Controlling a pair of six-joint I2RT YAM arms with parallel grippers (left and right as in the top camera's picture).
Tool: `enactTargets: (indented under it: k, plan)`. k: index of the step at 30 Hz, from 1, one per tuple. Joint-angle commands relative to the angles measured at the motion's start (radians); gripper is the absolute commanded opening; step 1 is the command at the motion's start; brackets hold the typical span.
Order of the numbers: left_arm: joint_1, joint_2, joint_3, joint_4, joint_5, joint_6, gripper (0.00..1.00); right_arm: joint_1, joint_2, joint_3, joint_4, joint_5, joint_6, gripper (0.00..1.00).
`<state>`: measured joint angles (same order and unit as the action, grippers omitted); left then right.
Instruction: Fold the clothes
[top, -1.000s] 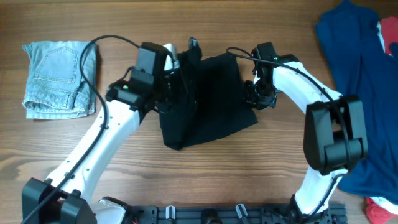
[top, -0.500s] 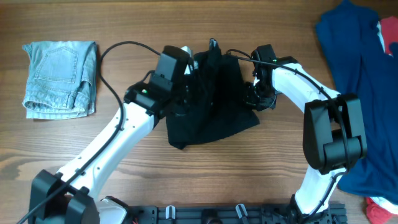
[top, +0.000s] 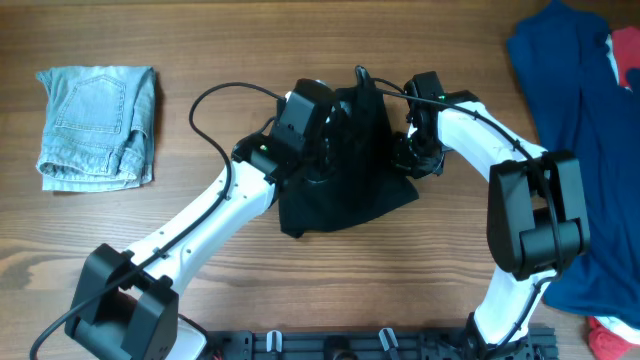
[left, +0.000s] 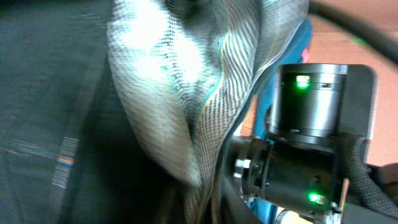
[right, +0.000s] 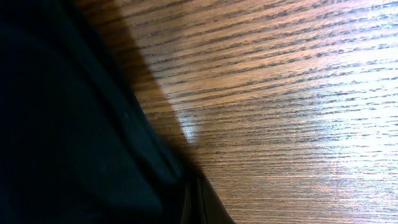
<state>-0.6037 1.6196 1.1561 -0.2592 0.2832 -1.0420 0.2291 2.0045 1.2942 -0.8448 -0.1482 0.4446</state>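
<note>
I hold the shirt (top: 350, 200) top edge in my opening left claw (top: 342, 105). Right claw (top: 405, 155) sits at shirt's right edge, and I can't tell its grip.

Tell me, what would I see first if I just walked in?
A crumpled black shirt sits in the middle of the wooden table, with the white left arm and right arm both reaching into it. A folded denim piece lies at the far left. A big blue cloth covers the right edge.
</note>
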Motion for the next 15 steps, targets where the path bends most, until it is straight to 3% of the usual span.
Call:
enactTargets:
  k: [1,3,7,11,13,15]
  plan:
    - [-0.006,0.000,0.026,0.061,0.053,-0.009,0.66,0.021,0.035,-0.040,0.002,-0.009,0.008,0.04]
    - [0.004,-0.002,0.026,0.117,0.095,-0.009,0.74,0.021,0.035,-0.040,0.002,-0.009,0.008,0.04]
    - [0.070,-0.018,0.026,0.106,0.132,0.074,0.72,0.001,0.017,-0.022,-0.024,0.000,0.003,0.04]
    - [0.169,-0.028,0.026,-0.036,0.124,0.207,0.69,-0.056,-0.084,0.079,-0.134,0.085,-0.004,0.04]
    - [0.203,-0.025,0.026,-0.121,0.072,0.274,0.64,-0.079,-0.158,0.142,-0.177,0.100,-0.031,0.05]
    - [0.214,-0.018,0.026,-0.172,0.008,0.333,0.51,-0.084,-0.236,0.206,-0.215,0.077,-0.070,0.05]
